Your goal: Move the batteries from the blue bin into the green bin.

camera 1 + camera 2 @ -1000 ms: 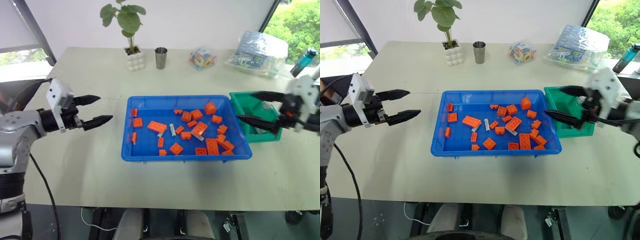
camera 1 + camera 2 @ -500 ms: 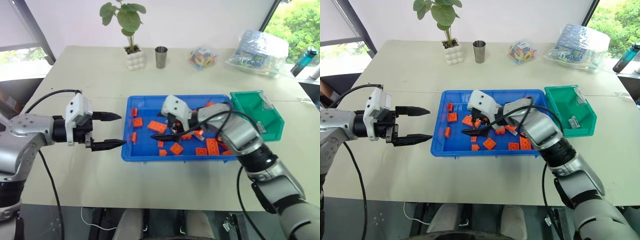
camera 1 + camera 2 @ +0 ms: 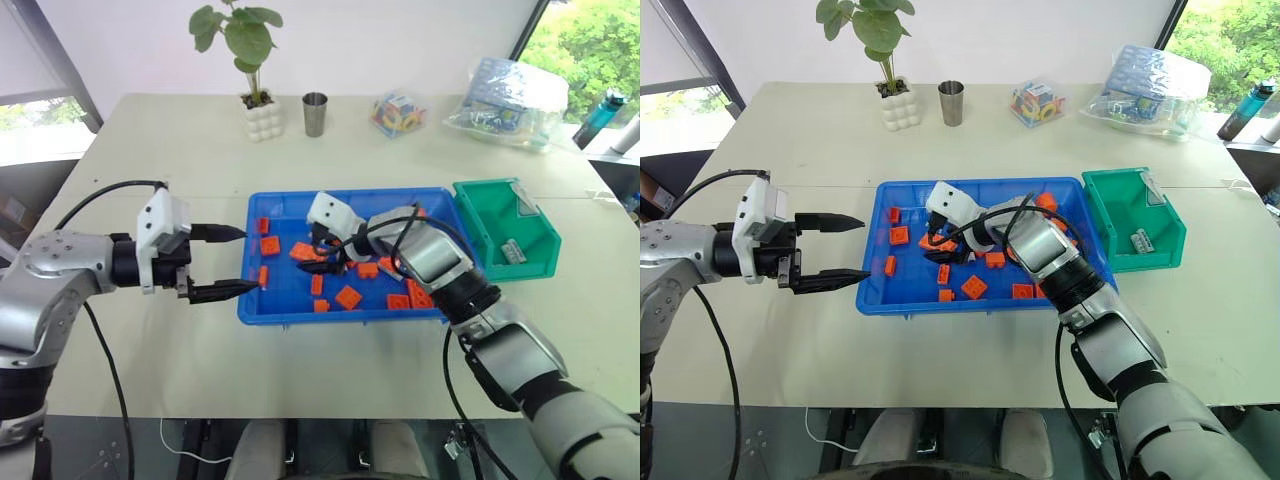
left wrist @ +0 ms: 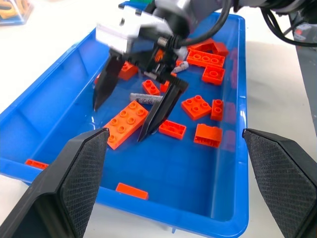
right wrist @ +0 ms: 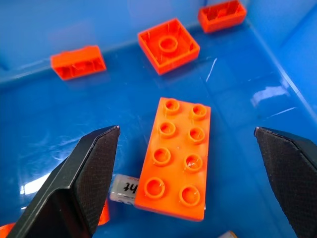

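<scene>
A: where's the small silver-grey cylinder battery [image 4: 145, 98]?

B: lying flat in the shallow bright-blue plastic bin [image 3: 280, 305], touching a long orange brick [image 5: 177, 158]; right gripper [image 4: 132, 115] spread wide above it, angled down, holding nothing; left gripper [image 3: 232, 262] also spread, outside the bin.

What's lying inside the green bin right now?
Two small silver-grey batteries lie on the floor of the green bin, with a pale label on its far wall. The near wall hides the front part of the floor.

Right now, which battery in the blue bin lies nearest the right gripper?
The battery beside the long eight-stud orange brick, lying between the tips of the open right gripper. Of the other two, one lies just past the brick's end and one farther off, behind the gripper.
</scene>
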Robot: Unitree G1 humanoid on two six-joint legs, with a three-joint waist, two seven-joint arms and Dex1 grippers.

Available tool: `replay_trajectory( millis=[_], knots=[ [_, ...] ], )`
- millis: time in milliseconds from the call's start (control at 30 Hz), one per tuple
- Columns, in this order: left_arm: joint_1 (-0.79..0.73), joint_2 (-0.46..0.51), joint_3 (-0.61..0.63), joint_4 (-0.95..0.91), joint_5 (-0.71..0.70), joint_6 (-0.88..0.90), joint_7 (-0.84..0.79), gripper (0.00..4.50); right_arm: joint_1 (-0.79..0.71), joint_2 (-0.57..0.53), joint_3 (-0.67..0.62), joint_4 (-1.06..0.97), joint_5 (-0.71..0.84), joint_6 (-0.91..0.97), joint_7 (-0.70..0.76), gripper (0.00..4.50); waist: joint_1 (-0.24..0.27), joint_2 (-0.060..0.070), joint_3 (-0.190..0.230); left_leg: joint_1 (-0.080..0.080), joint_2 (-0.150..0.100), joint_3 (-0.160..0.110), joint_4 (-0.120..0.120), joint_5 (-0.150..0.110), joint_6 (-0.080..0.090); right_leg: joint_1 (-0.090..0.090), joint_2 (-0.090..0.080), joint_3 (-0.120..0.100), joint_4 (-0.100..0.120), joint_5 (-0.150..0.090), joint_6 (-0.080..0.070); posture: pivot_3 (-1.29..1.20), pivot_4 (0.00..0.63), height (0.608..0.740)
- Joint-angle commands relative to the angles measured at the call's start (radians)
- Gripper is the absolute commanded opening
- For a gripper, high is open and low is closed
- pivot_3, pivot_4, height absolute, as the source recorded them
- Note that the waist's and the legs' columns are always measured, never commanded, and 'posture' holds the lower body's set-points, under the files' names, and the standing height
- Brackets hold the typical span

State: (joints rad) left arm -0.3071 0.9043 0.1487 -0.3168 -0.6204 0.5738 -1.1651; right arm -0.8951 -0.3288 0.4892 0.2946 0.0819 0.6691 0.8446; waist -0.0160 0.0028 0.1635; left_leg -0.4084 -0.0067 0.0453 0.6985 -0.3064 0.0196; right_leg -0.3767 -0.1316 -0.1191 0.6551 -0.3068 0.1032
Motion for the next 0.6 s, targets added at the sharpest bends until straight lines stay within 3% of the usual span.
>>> replay_trajectory(
  millis=[33, 67, 167, 333, 600],
  knots=[
    [-0.012, 0.001, 0.005, -0.022, -0.003, -0.02, 0.004, 4.5, -0.015, 0.017, -0.019, -0.011, -0.014, -0.023, 0.01, 4.49, -0.001, 0.0, 0.0, 0.0, 0.0, 0.0, 0.0, 0.0, 0.0, 0.0, 0.0, 0.0, 0.0, 0.0, 0.0, 0.0, 0.15, 0.699],
    [-0.012, 0.0, 0.005, -0.023, -0.002, -0.021, 0.005, 4.5, -0.012, 0.021, -0.018, -0.006, -0.018, -0.028, 0.01, 4.49, -0.001, 0.0, 0.0, 0.0, 0.0, 0.0, 0.0, 0.0, 0.0, 0.0, 0.0, 0.0, 0.0, 0.0, 0.0, 0.0, 0.15, 0.699],
    [-0.012, -0.001, 0.004, -0.024, -0.002, -0.024, 0.009, 4.5, -0.007, 0.03, -0.028, 0.005, -0.024, -0.038, 0.01, 3.69, -0.001, 0.0, 0.0, 0.0, 0.0, 0.0, 0.0, 0.0, 0.0, 0.0, 0.0, 0.0, 0.0, 0.0, 0.0, 0.0, 0.15, 0.699],
    [-0.006, -0.001, 0.003, -0.022, -0.002, -0.033, 0.01, 4.5, -0.002, 0.04, -0.058, -0.018, -0.004, -0.025, 0.022, 1.2, -0.001, 0.0, 0.0, 0.0, 0.0, 0.0, 0.0, 0.0, 0.0, 0.0, 0.0, 0.0, 0.0, 0.0, 0.0, 0.0, 0.15, 0.699],
    [-0.012, -0.007, -0.01, -0.016, 0.006, -0.046, 0.015, 4.5, -0.015, 0.0, -0.137, -0.05, -0.005, -0.02, 0.02, 1.2, 0.001, 0.0, 0.0, 0.0, 0.0, 0.0, 0.0, 0.0, 0.0, 0.0, 0.0, 0.0, 0.0, 0.0, 0.0, 0.0, 0.15, 0.699]
  ],
)
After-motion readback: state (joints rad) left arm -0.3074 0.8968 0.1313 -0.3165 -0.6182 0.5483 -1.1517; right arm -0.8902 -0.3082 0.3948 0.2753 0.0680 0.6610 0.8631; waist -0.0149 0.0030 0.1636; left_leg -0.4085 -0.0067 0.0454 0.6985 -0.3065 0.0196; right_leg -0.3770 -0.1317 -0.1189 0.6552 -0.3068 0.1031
